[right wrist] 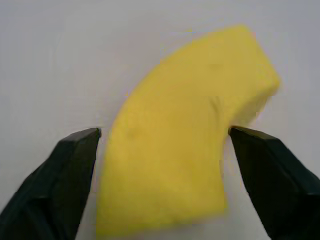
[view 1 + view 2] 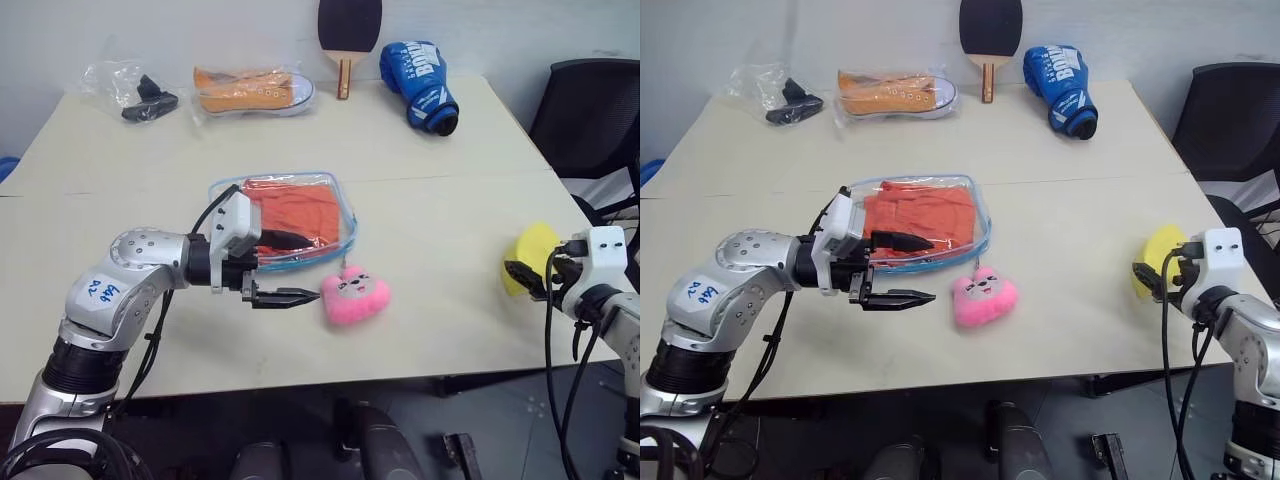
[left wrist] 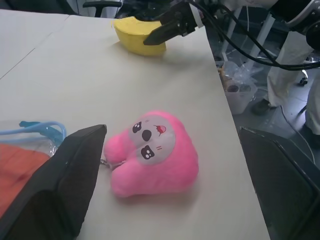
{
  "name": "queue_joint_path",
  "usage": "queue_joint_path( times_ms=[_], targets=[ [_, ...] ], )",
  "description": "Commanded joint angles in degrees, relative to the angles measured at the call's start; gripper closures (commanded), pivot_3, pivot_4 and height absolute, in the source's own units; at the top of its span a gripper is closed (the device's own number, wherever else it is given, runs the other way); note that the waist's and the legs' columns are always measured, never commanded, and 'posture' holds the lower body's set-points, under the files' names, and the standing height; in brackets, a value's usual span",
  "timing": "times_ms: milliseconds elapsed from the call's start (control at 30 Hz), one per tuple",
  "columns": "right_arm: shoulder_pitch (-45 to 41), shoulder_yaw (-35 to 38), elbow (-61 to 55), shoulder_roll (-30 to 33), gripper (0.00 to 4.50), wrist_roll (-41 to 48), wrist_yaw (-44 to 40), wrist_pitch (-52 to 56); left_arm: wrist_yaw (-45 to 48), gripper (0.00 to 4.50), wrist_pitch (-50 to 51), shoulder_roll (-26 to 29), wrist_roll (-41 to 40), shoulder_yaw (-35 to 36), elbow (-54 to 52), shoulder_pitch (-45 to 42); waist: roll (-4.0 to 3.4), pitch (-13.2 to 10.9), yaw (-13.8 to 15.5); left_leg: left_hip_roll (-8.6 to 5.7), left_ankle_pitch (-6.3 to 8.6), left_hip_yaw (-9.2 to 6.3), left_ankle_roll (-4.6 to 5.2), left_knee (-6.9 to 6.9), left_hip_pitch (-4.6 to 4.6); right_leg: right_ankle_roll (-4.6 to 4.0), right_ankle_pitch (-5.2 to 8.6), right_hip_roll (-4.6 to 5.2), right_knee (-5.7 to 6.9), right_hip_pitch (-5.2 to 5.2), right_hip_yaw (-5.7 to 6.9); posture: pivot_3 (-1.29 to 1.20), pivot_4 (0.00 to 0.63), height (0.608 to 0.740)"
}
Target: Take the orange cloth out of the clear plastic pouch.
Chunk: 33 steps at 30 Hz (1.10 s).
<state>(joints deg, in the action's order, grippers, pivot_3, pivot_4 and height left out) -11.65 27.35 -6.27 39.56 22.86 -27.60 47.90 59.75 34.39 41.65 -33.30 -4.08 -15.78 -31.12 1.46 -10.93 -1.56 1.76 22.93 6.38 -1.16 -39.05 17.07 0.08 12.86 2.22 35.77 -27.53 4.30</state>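
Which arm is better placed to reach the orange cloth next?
Left: its open gripper hovers at the clear plastic pouch holding the orange cloth. The right gripper is far off by a yellow object.

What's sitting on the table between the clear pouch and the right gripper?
A pink plush toy near the clear plastic pouch, then bare table to the right gripper, in the left eye view.
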Motion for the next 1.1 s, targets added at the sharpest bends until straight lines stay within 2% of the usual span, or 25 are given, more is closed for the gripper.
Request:
queue_joint_path(
  times_ms=[33,133,200,300,367,433,533,700,867,900,967,1100],
  targets=[
    [0.85,0.90,-3.02,7.30,0.04,-0.66,-4.32,-2.07,1.21,0.00,-2.41,0.99,1.92,0.64,0.68,-0.28,-0.02,-0.01,0.10,-0.01,0.00,-0.01,0.01,0.00,0.02,0.00,0.00,0.01,-0.01,-0.02,0.01,0.00,0.150,0.740],
    [3.22,-0.76,-4.38,16.52,0.04,-2.10,-12.52,-6.29,1.61,0.00,-3.80,2.17,3.43,1.89,2.40,0.32,-0.08,-0.05,0.23,-0.07,0.02,-0.01,0.10,0.00,0.06,0.01,0.00,0.06,-0.08,-0.01,0.02,0.00,0.150,0.740],
    [3.33,-0.66,-6.79,20.37,0.04,0.39,-17.53,-6.54,1.63,0.00,-4.86,3.16,4.57,2.79,4.15,0.48,-0.04,-0.04,0.17,-0.04,0.04,-0.06,0.13,0.00,0.03,0.02,0.00,-0.01,-0.15,0.07,0.06,0.00,0.150,0.740],
    [1.01,-0.86,-11.99,25.03,0.04,6.72,-26.26,-5.74,1.62,0.00,-9.07,6.02,9.31,3.59,9.23,0.58,0.02,-0.05,-0.18,0.02,0.06,-0.11,0.10,0.03,0.02,0.04,0.00,-0.08,-0.21,0.10,0.09,0.00,0.150,0.740],
    [-1.97,-2.22,-17.23,26.91,0.04,14.13,-32.08,-3.26,1.63,0.00,-16.05,9.18,15.68,2.51,14.91,0.28,0.02,-0.05,-0.26,0.05,0.06,-0.08,0.09,0.08,0.01,0.04,0.00,-0.14,-0.18,0.01,0.02,0.00,0.150,0.740],
    [-4.41,-4.22,-21.04,27.33,0.04,19.46,-34.87,-1.38,1.28,0.00,-21.77,10.71,20.27,1.29,19.69,-0.71,0.02,-0.05,-0.12,0.09,0.07,-0.12,0.05,0.10,0.00,0.03,0.00,-0.22,-0.21,0.00,0.02,0.00,0.150,0.740],
    [-6.33,-7.76,-24.61,27.06,0.04,22.11,-36.61,-1.43,0.84,0.00,-28.40,10.84,25.64,-0.63,24.96,-2.57,0.06,-0.06,0.43,0.11,0.11,-0.24,0.10,0.09,0.04,0.01,0.00,-0.19,-0.28,0.04,0.14,0.00,0.150,0.740],
    [-9.74,-12.07,-25.19,24.67,0.04,23.37,-34.22,-1.52,0.49,0.00,-31.81,8.34,28.89,-2.26,27.50,-4.05,0.05,-0.06,1.79,-0.08,0.38,-0.16,0.62,-0.13,0.11,0.20,-0.10,0.16,-0.33,-0.06,0.28,0.00,0.150,0.740],
    [-9.84,-12.96,-25.65,24.00,0.04,24.10,-33.57,-1.68,-2.15,0.00,-34.25,5.33,31.75,-2.92,30.11,-5.69,0.06,-0.06,2.34,-0.11,0.51,-0.12,0.86,-0.25,0.30,0.40,-0.22,0.24,-0.49,-0.07,0.44,0.00,0.150,0.740],
    [-9.58,-12.87,-25.57,24.04,0.00,23.99,-33.67,-1.88,-2.40,0.40,-34.45,4.89,31.86,-2.73,30.45,-5.91,0.06,-0.06,2.52,-0.11,0.51,-0.10,0.87,-0.26,0.31,0.41,-0.22,0.23,-0.50,-0.07,0.45,0.00,0.150,0.740],
    [-9.31,-12.81,-25.02,24.10,0.00,23.64,-33.92,-2.29,-2.32,0.84,-35.48,4.68,32.60,-2.97,31.05,-6.05,0.06,-0.06,2.67,-0.11,0.51,-0.10,0.87,-0.26,0.30,0.41,-0.22,0.23,-0.50,-0.06,0.46,0.00,0.150,0.740],
    [-8.63,-12.49,-24.31,24.18,0.00,23.27,-34.37,-2.90,-1.44,2.05,-37.59,4.58,32.60,-2.84,31.24,-5.64,0.06,-0.06,2.70,-0.10,0.51,0.01,0.85,-0.27,0.16,0.39,-0.22,0.21,-0.56,-0.05,0.36,0.00,0.150,0.740]
  ],
)
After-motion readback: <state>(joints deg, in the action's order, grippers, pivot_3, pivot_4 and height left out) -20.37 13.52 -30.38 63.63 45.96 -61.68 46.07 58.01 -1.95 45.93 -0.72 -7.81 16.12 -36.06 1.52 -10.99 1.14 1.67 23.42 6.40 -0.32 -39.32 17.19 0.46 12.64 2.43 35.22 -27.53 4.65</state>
